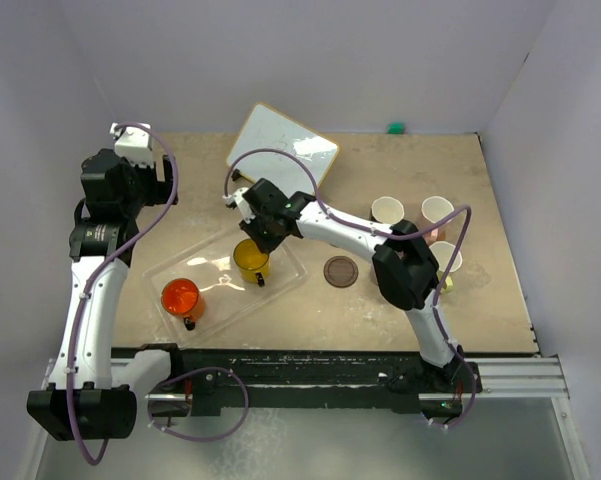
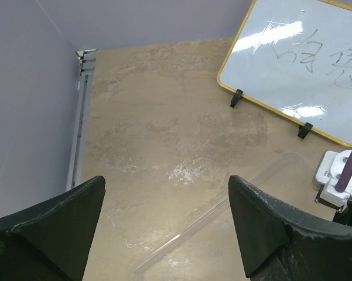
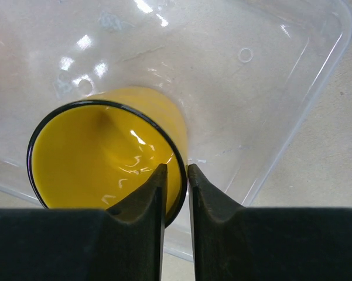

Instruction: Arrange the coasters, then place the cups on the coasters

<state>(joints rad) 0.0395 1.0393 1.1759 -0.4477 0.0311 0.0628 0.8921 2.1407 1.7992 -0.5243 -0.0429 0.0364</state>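
Two cups [image 1: 252, 258] [image 1: 181, 297] in tray [image 1: 218, 283], one coaster [image 1: 341, 271]

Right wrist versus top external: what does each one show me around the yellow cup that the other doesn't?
Only the right wrist: the right gripper straddles the rim of the yellow cup, one finger inside and one outside, pinched close on the wall.
Only the top external: the orange-red cup in the same tray, a brown coaster on the table just right of the tray, other cups further right, and the whiteboard behind.
Both: the yellow cup standing upright inside the clear tray, with the right gripper on it.
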